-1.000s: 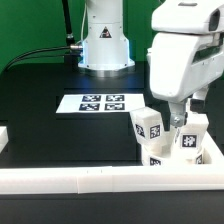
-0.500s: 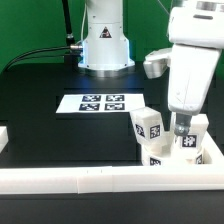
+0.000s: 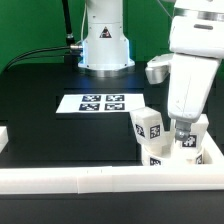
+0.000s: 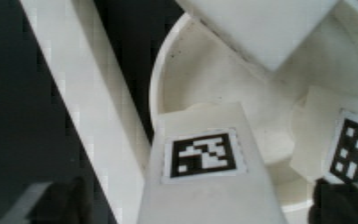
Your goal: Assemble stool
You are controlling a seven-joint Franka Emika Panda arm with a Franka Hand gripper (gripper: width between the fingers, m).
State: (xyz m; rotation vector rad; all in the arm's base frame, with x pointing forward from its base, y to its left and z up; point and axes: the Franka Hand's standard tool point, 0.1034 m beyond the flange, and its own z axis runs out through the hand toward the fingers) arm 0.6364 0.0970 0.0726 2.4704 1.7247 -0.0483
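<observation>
Stool leg (image 3: 188, 143) stands upright just right of the other tagged leg (image 3: 149, 128) in the exterior view, directly under the gripper (image 3: 186, 128); jaws straddle its top, spread, not pinching

Counts on the counter (image 3: 50, 130)

The exterior view shows one robot arm (image 3: 190, 60), one marker board (image 3: 100, 103) printed with four black square tags, and two tagged white legs (image 3: 150, 128) standing in the corner at that view's right, one (image 3: 188, 142) partly behind the arm. One white border rail (image 3: 90, 178) runs along the front. The wrist view shows two tags (image 4: 202, 158) up close.
</observation>
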